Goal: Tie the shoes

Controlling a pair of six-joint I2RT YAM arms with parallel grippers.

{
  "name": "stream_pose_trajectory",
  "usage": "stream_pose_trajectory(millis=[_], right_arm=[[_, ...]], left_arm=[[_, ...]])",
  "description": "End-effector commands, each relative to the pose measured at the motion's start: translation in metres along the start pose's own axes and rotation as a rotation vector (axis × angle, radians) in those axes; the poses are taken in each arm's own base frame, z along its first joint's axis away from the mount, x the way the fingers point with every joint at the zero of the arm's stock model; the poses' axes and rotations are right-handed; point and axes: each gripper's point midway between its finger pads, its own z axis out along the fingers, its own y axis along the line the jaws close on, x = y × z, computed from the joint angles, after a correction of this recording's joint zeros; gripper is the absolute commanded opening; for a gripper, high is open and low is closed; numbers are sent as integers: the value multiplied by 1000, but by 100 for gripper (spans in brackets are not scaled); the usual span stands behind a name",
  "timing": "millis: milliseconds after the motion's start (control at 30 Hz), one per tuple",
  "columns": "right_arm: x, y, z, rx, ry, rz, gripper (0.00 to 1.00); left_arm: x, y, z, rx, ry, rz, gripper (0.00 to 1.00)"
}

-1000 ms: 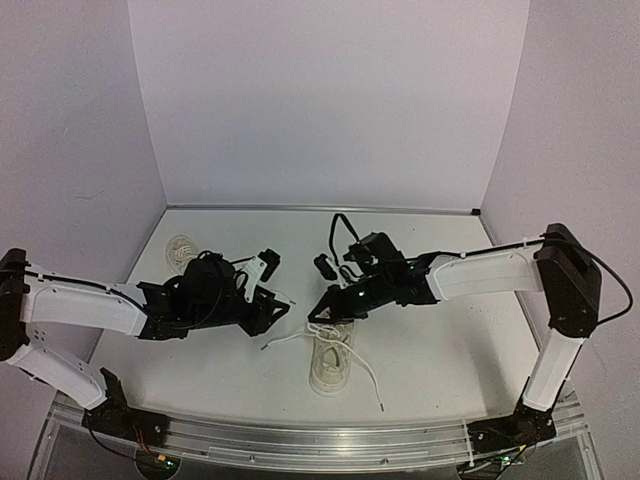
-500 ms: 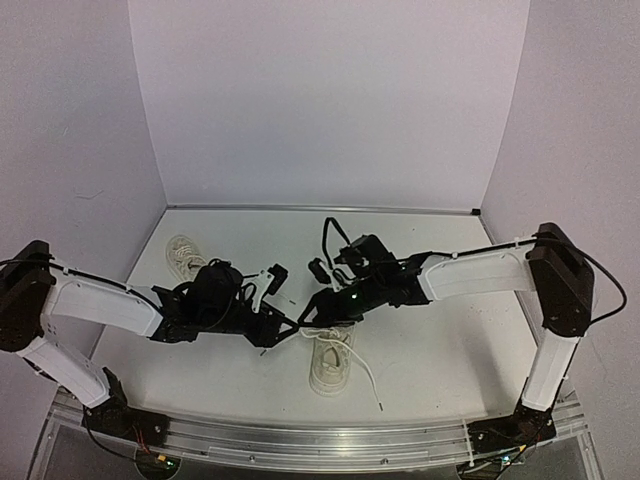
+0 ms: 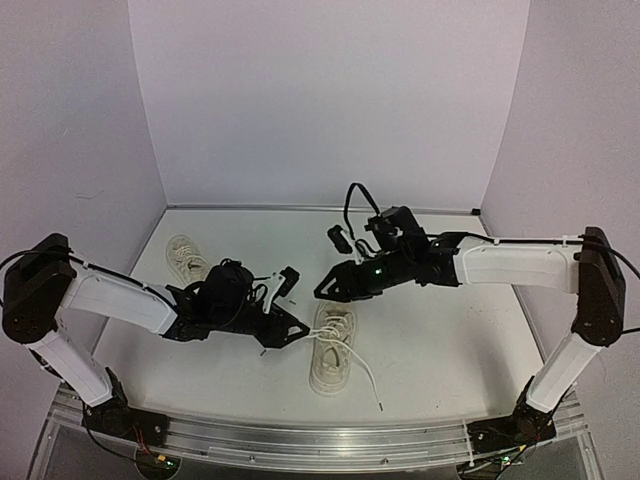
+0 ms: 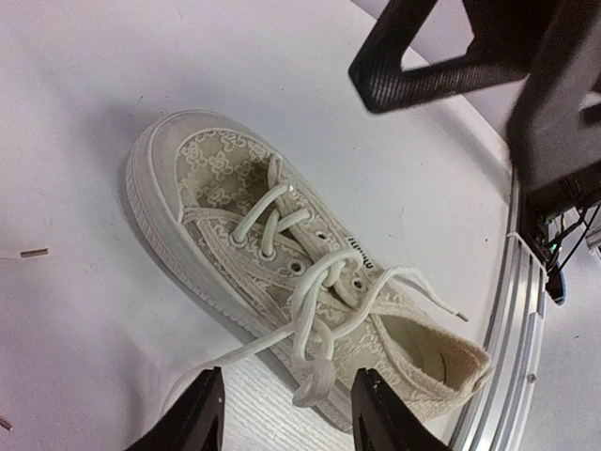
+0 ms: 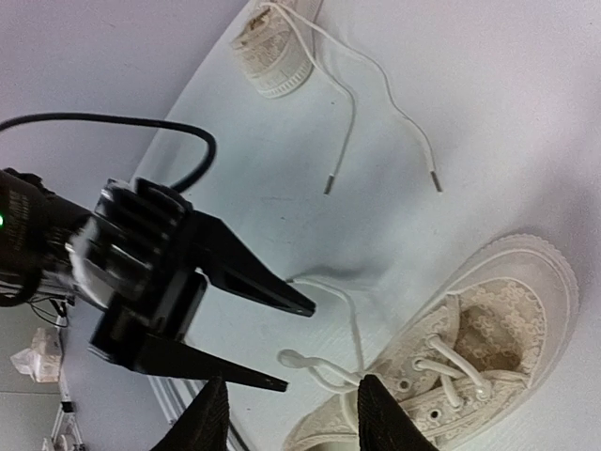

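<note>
Change since 1.0 s ago: my right claw (image 3: 323, 291) has lifted up and back off the near cream canvas sneaker (image 3: 331, 352). The toe cap, then hidden under that claw, now lies bare just off its tips.

My left claw (image 3: 293, 330) has advanced, jaws apart, to that sneaker's flank. The loose white lace strand (image 4: 235, 353) now runs toward its fingertips.

The far cream sneaker (image 3: 187, 255), earlier mostly in view past my left arm, still is.

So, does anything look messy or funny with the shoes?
Yes. Neither shoe has a neat bow. The near shoe has its laces trailing loose beside it. The far shoe sits way off at the back left, apart from its partner, and its lace ends lie stretched out loose too.
</note>
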Motion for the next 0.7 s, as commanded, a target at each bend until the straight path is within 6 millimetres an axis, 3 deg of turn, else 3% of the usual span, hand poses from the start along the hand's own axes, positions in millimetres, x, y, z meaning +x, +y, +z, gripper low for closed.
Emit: stream_pose_trajectory(millis=[0,100,233,667], right_arm=[[26,-26,18,79,105,-20,38],[33,-33,25,89,138,-24,33],[39,-40,31,107,169,-31,31],[52,-51,38,131,220,-39,22]], left_arm=[[-30,-7,5,30,-63,12,33],[-27,0,5,0,-56,-4,19],[-26,2,4,-11,-51,-9,13],[-24,9,7,-37,-37,-22,8]])
